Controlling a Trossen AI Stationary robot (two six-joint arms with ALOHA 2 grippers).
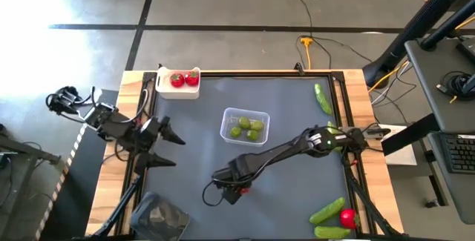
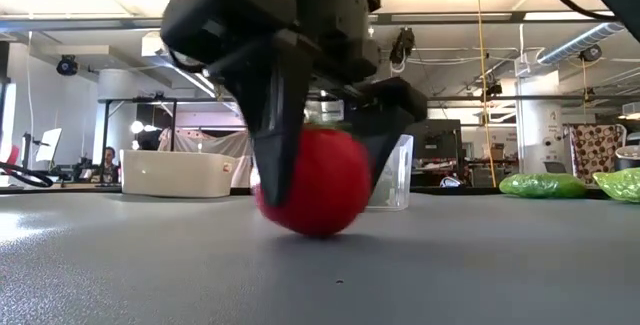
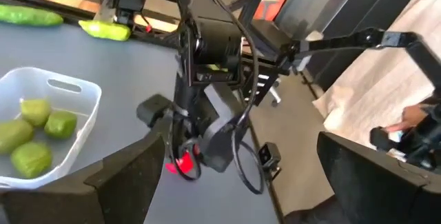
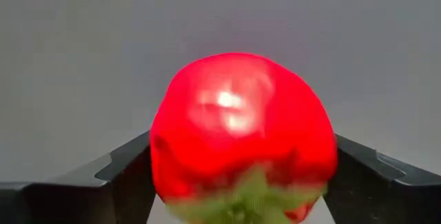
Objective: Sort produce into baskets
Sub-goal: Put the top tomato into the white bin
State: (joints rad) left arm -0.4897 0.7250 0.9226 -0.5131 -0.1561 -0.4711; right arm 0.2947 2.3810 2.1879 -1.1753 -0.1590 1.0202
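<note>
Right up close at table height, the right gripper (image 2: 318, 180) stands over a red tomato (image 2: 313, 193) resting on the grey mat, one dark finger on each side of it; from here I cannot tell whether they grip the fruit or have just let go of it. Seen from above, that tomato (image 1: 241, 190) lies near the front middle of the table (image 1: 293, 111).

Going left to right: the left gripper (image 1: 169, 146) waits at the table's left edge with its fingers spread wide and nothing between them. At the back left, the white basket (image 1: 178, 90) holds two tomatoes. In the middle, the clear basket (image 1: 244, 126) has yellow-green fruits in it, well behind the right gripper (image 1: 231, 184). One cucumber (image 1: 322, 98) lies at the back right. At the front right corner, two more cucumbers (image 1: 327, 211) lie with another tomato (image 1: 347, 216) touching them.
</note>
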